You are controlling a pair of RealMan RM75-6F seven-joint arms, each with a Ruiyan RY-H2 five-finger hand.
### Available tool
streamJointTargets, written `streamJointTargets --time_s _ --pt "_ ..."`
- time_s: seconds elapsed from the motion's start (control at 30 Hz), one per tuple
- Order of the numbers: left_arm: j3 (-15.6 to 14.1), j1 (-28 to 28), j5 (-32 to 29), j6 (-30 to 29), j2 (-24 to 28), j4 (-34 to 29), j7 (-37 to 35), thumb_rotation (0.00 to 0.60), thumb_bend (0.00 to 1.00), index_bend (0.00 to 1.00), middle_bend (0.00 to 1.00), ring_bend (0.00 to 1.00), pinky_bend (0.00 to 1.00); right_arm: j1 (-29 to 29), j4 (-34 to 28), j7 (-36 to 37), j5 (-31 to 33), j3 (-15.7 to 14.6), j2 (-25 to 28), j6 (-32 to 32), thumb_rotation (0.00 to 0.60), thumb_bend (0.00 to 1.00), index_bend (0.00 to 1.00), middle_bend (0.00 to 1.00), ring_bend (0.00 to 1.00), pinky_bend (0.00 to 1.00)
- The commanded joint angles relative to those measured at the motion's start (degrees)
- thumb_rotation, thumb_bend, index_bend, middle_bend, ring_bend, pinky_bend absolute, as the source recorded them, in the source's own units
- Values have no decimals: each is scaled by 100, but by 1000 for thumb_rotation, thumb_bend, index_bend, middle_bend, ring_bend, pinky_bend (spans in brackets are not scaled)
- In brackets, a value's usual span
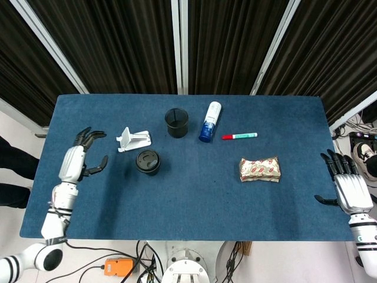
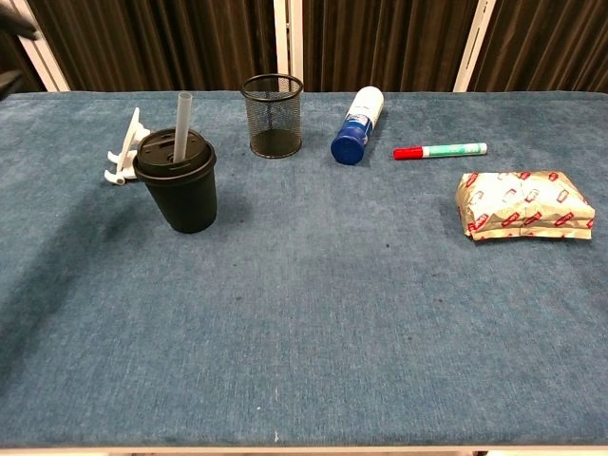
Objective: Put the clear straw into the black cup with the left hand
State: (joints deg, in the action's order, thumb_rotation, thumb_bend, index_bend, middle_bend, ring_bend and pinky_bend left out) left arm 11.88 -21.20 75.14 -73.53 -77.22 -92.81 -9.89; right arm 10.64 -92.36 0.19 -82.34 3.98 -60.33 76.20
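The black cup stands upright on the blue table, left of centre. The clear straw sticks up through its lid, its upper part showing in the chest view. My left hand is open near the table's left edge, well to the left of the cup, fingers spread and holding nothing. My right hand is open off the table's right edge. The chest view shows neither hand clearly.
A white clip-like holder lies just behind the cup. Further back stand a black mesh pen pot, a blue-capped white bottle on its side and a red-capped marker. A snack packet lies right.
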Motion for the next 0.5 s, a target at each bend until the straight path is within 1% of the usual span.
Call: streamJointTargets --time_s 0.03,0.13,0.2,0.37,0.5 --pt "-565 528 -19 -348 841 -156 1637 600 280 226 178 0 0 -40 83 222 -125 4 -4 125 600 33 0 11 0 21" --pt "-737 803 -53 -577 1042 -204 1834 600 223 226 178 0 0 -94 126 297 -157 10 6 239 600 33 0 11 0 21" --pt "-834 978 -18 -738 1145 -219 1805 600 193 226 178 0 0 -135 122 333 -185 11 8 325 600 33 0 11 0 21" --pt "-1020 1466 167 -1300 1341 -222 1561 600 182 226 178 0 0 -215 89 352 -228 29 9 504 600 33 0 11 0 21" --pt "-1129 1707 309 -1512 1438 -206 1376 600 183 226 178 0 0 -195 16 297 -300 32 15 518 600 33 0 11 0 21"
